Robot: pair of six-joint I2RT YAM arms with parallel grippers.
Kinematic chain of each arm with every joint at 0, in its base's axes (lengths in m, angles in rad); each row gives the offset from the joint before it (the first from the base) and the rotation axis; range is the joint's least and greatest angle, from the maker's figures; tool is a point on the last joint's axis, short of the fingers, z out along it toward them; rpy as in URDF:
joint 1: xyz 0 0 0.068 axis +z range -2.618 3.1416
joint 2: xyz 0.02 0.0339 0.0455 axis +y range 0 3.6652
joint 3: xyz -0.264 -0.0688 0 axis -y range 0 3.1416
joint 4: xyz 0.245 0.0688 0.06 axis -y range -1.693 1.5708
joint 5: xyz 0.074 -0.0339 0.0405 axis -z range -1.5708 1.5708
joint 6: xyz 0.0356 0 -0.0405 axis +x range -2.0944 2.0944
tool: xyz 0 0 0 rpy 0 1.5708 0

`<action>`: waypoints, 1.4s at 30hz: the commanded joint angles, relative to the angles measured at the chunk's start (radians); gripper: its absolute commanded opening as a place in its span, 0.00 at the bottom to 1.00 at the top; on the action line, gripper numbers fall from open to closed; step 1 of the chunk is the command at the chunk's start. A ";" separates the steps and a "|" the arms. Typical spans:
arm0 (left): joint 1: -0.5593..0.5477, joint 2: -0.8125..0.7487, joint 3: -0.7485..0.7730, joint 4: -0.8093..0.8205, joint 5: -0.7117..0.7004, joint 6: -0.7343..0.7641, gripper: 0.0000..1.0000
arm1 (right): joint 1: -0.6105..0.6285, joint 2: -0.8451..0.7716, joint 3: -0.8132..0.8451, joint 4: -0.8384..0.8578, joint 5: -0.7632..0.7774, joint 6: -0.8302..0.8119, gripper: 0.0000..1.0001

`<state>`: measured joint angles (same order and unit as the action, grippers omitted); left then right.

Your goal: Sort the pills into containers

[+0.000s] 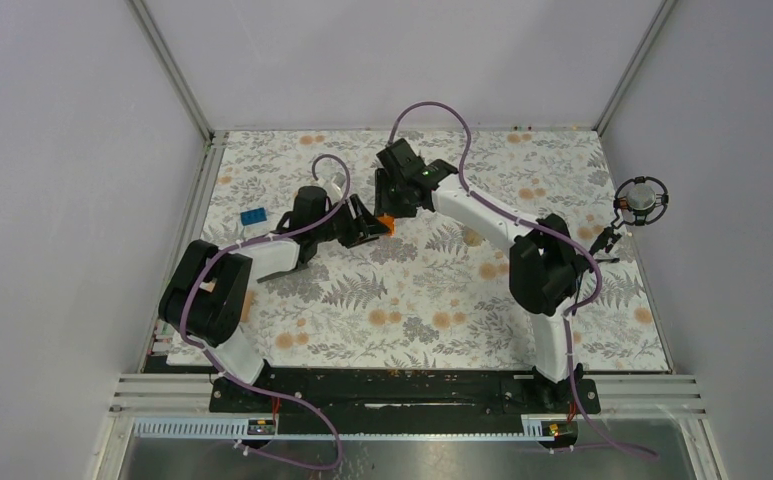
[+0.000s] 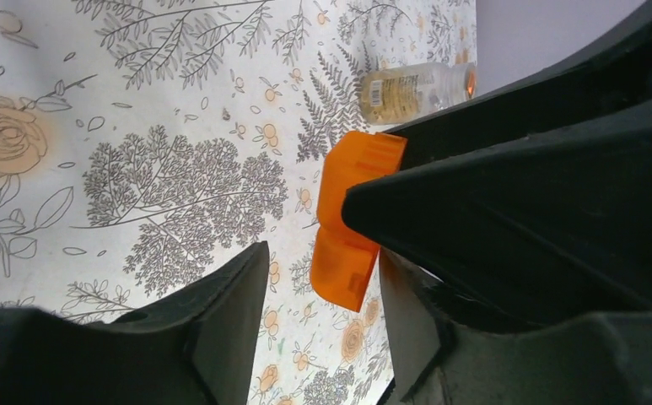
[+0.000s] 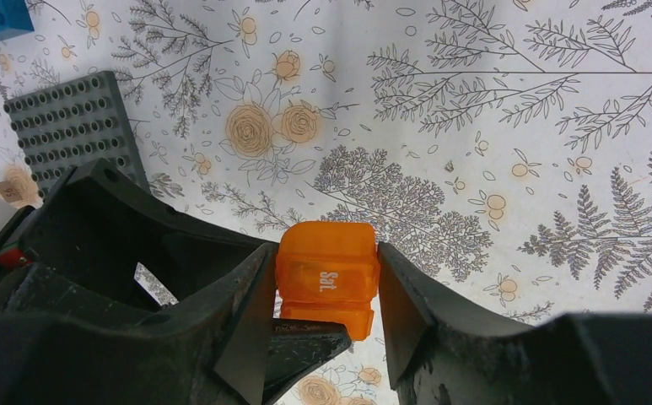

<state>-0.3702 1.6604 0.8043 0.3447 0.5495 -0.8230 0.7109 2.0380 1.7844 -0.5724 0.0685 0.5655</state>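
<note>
At the centre of the overhead view the right gripper (image 3: 326, 255) clamps the orange box (image 3: 326, 278), the left gripper (image 2: 322, 253) gapes around it, and an off-centre squeeze could twist it free.

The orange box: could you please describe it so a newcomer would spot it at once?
Look near the middle of the floral table cover. There the orange box sits clamped between the right gripper's fingers. It alone is translucent orange, printed "Sat."; the nearby bottle is clear.
</note>
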 commanded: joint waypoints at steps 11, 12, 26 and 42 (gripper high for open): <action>0.008 -0.016 -0.004 0.202 0.049 -0.109 0.07 | -0.050 -0.084 -0.053 0.093 -0.173 0.063 0.39; 0.011 -0.013 -0.008 0.219 0.062 -0.120 0.01 | -0.058 -0.092 -0.072 0.121 -0.196 0.063 0.38; 0.082 -0.051 -0.087 0.476 0.188 -0.212 0.00 | -0.176 -0.208 -0.370 0.577 -0.582 0.065 0.56; 0.119 -0.078 -0.059 0.454 0.216 -0.177 0.00 | -0.246 -0.255 -0.416 0.534 -0.544 -0.016 0.30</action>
<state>-0.2558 1.6108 0.7029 0.7395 0.7349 -1.0267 0.4618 1.7794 1.3376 -0.0433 -0.4294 0.5739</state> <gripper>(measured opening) 0.285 0.347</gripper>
